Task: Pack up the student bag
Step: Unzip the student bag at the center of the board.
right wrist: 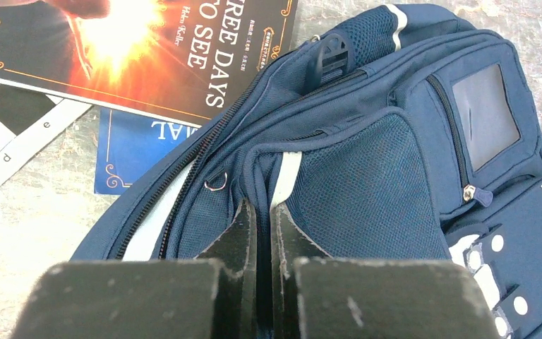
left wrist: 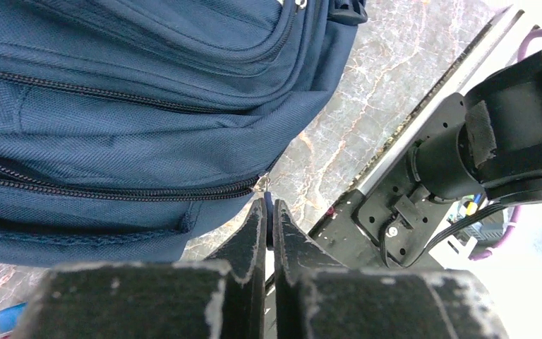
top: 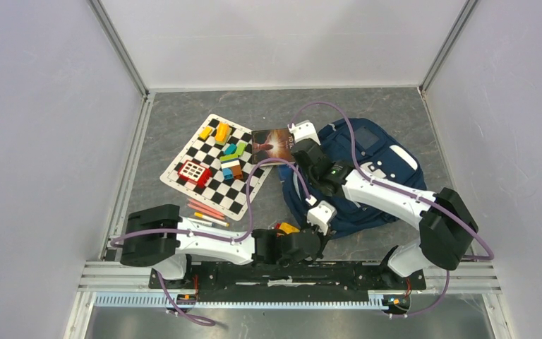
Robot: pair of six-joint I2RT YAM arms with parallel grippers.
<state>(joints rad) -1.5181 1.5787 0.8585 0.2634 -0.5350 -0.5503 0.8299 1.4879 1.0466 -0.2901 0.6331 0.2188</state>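
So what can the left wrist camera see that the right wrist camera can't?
Only the left wrist camera: a black motor and the metal rail beside it. Only the right wrist camera: a book with a fiery cover, a corner of the checkered board and a clear window pocket. Both: the blue bag, and a shut gripper up close, the left gripper in one, the right gripper in the other.

Coloured blocks (top: 231, 159) lie on a chessboard (top: 219, 189) beside a book (top: 272, 145).
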